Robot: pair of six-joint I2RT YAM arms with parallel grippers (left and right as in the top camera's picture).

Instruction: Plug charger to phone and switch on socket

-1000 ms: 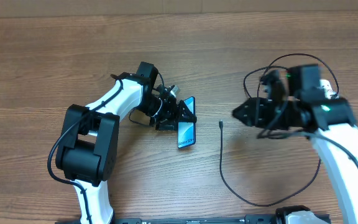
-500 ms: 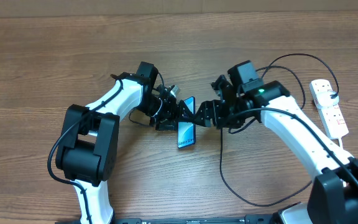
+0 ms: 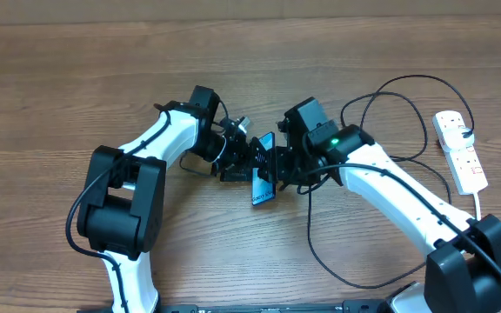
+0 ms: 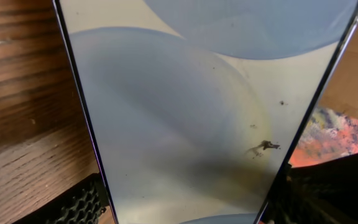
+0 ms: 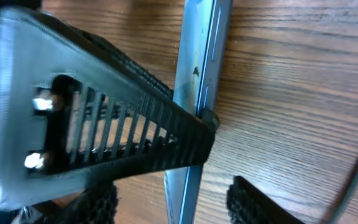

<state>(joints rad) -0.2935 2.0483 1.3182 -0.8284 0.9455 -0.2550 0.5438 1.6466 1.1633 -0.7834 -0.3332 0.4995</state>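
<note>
Item: phone point(image 3: 263, 184). Centre of the bench point(image 3: 59, 78), tipped up on one long edge, screen showing as a narrow blue strip from overhead. Its middle is hidden among the two grippers.

Item: left gripper point(image 3: 249, 159). Jaws wide, closed across the phone's width. In its wrist view the screen point(image 4: 185, 124) fills the frame, top and bottom cut off. Only a textured pad point(image 4: 73, 205) and a dark finger at the lower corners show.

Item: right gripper point(image 3: 278, 167). Jaws parted, astride the phone's thin edge point(image 5: 197, 62). Bare wood shows between that edge and each pad point(image 5: 260, 199). A blurred ribbed finger point(image 5: 117, 137) crosses the left half and meets the edge.

Item: charger point(image 3: 313, 235). Loops over the bench right of the phone. Its tip is lost under the right arm; whether it reaches the phone cannot be told.

Item: socket point(image 3: 461, 155). Far right, well apart from the phone. Switch positions too small to read.
</note>
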